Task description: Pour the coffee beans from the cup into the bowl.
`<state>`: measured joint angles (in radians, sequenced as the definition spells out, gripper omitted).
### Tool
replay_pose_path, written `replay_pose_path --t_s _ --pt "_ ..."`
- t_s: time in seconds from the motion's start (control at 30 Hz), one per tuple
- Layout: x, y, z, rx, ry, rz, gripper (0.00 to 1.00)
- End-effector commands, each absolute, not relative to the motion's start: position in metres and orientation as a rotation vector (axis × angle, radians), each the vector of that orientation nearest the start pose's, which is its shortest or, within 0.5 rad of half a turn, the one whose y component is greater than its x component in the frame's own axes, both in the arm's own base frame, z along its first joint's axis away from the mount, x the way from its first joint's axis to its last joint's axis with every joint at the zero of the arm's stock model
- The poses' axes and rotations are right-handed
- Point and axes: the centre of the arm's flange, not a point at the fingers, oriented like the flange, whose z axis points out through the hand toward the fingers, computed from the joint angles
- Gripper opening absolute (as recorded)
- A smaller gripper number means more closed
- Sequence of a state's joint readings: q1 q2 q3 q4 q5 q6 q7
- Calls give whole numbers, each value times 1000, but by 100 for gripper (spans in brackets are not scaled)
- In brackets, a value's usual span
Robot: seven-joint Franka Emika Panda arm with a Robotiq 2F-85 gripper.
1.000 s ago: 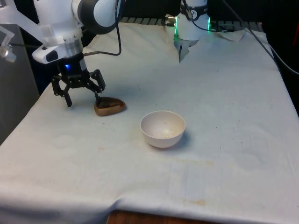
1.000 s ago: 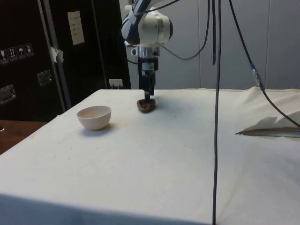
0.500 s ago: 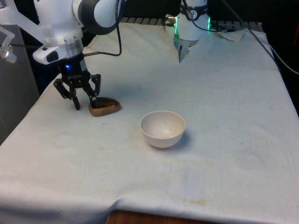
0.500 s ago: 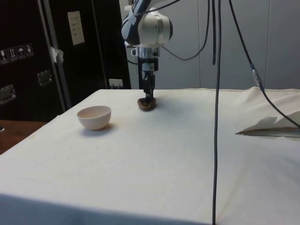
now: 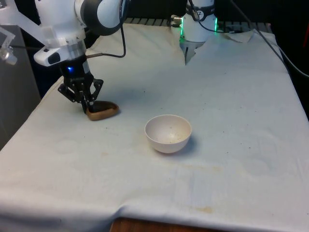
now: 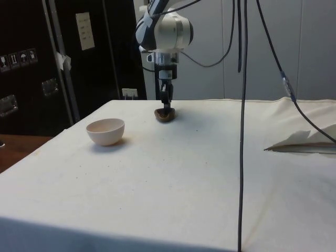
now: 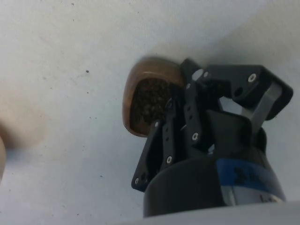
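The end effector is shown low over the brown cup, which rests on the white tabletop toward the front view's left. Against the frames a second and half a second earlier, the fingers are seen to have drawn in from a wide spread to a narrow stance, and the cup is found a little further toward the front view's left than before. In the wrist view the fingers are seen pinched on the cup's wall at its rim, one inside and one outside, with the dark coffee beans visible in the cup's hollow. In the side view the end effector is shown vertical, its tips at the cup.

The closing is judged to mark the grasp as made, or nearly so; the cup is not yet lifted. The beige bowl stands apart from the cup, toward the front view's right and nearer the camera, and no heap of beans is seen in it. The lift, the carry and the tilt over the bowl are judged to remain. The rim pinch is judged narrow, so a slip or a spill during the lift is a risk.
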<state>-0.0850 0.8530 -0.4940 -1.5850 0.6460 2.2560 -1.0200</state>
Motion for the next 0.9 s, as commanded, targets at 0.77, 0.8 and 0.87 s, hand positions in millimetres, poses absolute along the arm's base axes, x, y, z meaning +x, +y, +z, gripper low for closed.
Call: replay_pose_path --t_s 0.77,0.8,0.87 --pt "614 -308 191 -3023 -183 -114 0" --pt "614 -307 193 -3022 -181 -115 0" --pt "615 -304 195 -3022 -173 -120 0"
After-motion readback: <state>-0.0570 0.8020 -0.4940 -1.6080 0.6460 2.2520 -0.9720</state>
